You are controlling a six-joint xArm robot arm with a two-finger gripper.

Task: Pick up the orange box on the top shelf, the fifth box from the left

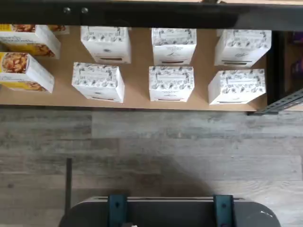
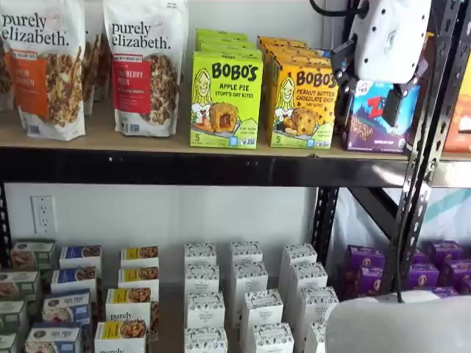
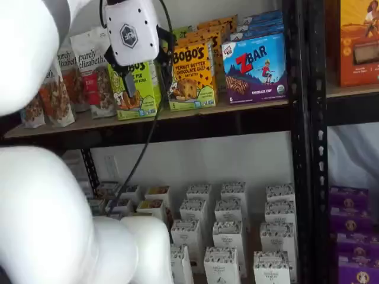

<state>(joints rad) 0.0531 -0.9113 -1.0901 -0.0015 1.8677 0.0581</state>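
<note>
Hanging in front of the top shelf (image 2: 147, 165) with nothing between its fingers, the tool (image 3: 127, 80) shows two black fingers; its jaws stand released at their widest, likely readied to straddle a box face. Taking the orange box (image 2: 303, 104) as landmark: in both shelf views it stands upright at the shelf's front edge, face outward, a row of the same boxes behind it. The lime-green Apple Pie box (image 2: 225, 99) stands just beside it, the blue ZBar box (image 3: 256, 68) on its other side. The tool hangs apart from it, not touching.
</note>
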